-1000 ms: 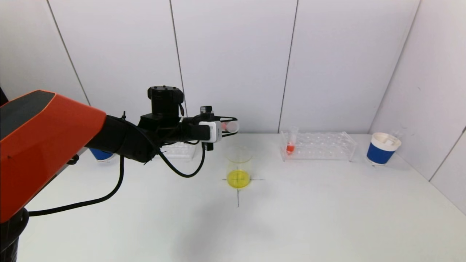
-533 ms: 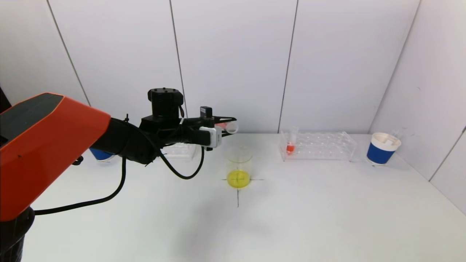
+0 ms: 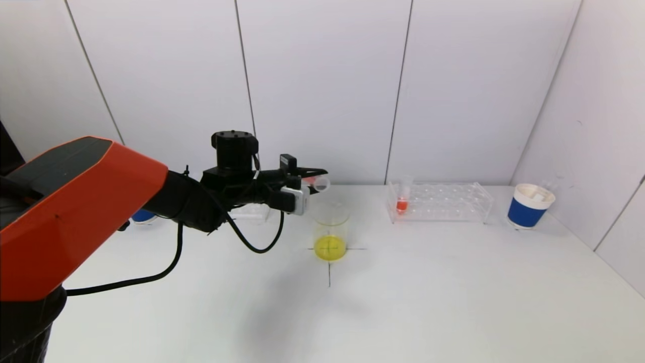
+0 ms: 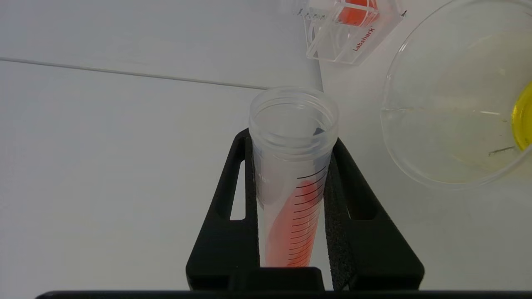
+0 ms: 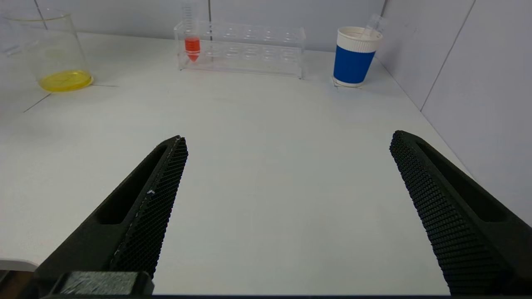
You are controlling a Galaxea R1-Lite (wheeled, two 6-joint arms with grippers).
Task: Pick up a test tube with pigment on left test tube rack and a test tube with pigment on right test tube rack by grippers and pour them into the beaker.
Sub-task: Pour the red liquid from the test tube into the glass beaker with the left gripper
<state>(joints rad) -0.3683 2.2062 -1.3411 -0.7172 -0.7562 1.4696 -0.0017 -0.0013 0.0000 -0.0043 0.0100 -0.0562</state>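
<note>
My left gripper (image 3: 315,180) is shut on a clear graduated test tube (image 3: 319,183) that holds red pigment. The tube lies almost level, its open mouth just above and to the left of the beaker's rim. In the left wrist view the tube (image 4: 293,174) sits between both black fingers, the pigment spread along its lower wall and short of the mouth. The glass beaker (image 3: 330,232) stands on a black cross mark with yellow liquid in its bottom. The right rack (image 3: 453,204) holds one tube of red pigment (image 3: 401,201). My right gripper (image 5: 289,139) hangs open over bare table.
The left rack (image 3: 249,210) is mostly hidden behind my left arm. A blue paper cup (image 3: 529,206) stands at the far right near the wall and another blue cup (image 3: 142,216) at the far left. The white table (image 3: 428,292) is bare in front.
My left arm has sunk a little and the held tube has tipped further down toward the beaker's rim. The right gripper has not moved.
</note>
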